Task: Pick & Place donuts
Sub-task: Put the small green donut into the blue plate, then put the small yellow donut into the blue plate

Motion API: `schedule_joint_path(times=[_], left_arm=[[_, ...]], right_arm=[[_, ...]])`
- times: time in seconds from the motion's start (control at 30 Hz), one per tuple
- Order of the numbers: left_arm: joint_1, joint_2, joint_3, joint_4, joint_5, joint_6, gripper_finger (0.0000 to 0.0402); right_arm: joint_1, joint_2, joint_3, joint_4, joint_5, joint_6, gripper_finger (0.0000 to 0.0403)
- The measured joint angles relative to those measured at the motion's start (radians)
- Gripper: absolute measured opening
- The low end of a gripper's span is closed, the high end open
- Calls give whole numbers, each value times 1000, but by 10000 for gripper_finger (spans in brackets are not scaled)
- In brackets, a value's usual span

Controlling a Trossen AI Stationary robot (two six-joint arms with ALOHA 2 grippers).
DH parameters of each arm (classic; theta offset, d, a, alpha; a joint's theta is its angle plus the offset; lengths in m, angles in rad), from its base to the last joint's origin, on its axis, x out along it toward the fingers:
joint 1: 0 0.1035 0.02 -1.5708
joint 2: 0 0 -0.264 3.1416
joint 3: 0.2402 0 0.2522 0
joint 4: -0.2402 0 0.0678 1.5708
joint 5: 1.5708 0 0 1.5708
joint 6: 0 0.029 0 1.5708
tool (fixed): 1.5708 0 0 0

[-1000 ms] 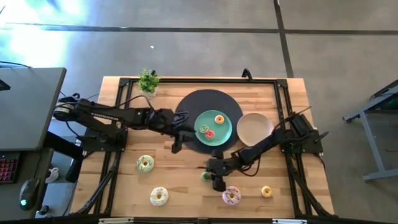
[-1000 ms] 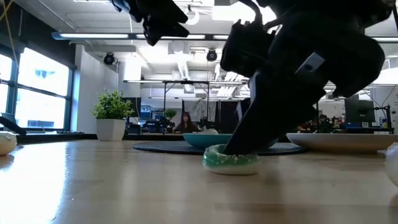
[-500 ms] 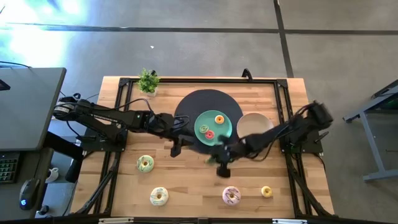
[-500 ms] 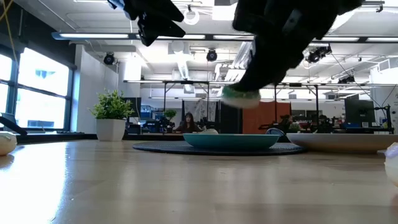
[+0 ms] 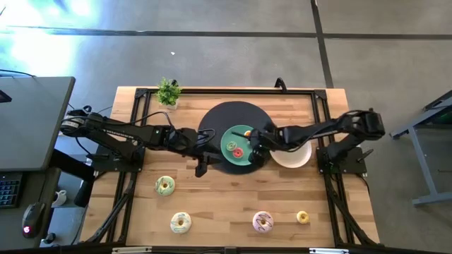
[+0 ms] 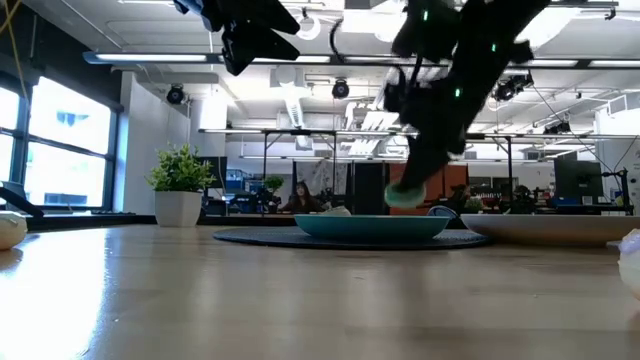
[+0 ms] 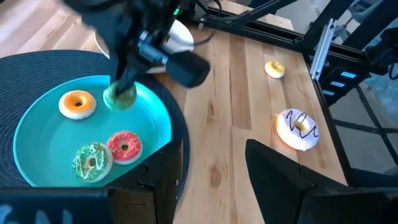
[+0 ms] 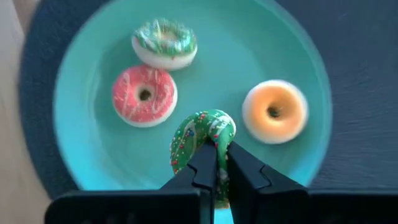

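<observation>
My right gripper [image 8: 217,171] pinches a small green sprinkled donut [image 8: 202,140] on edge above the teal plate [image 8: 81,81]; its wrist view shows the fingers clamped on the ring. Overhead, the left gripper [image 5: 200,164] hangs at the mat's [image 5: 219,116] eight o'clock edge, fingers parted, while four more donuts [image 5: 164,185] lie on the table.

Wooden surface [image 5: 212,204] with black frame rails. Round dark mat [image 5: 215,120] at centre back, teal plate [image 5: 227,134] on it. Tan bowl [image 5: 293,156] just beside mat. Small potted plant [image 5: 168,92] at back corner.
</observation>
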Motion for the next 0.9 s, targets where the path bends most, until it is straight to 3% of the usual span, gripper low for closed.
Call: schedule_joint_path(times=[0.3, 0.6, 0.77, 0.9], left_arm=[[0, 0, 0, -2, 1, 10, 174], [0, 0, 0, -2, 1, 11, 174], [0, 0, 0, -2, 1, 9, 174], [0, 0, 0, -2, 1, 9, 174]], right_arm=[[-55, 21, -114, 137, -46, -26, 46], [-92, 19, -86, 127, -83, -92, 98], [-96, 19, 9, -17, -87, -117, 129], [-82, 19, 147, -288, -101, -110, 141]])
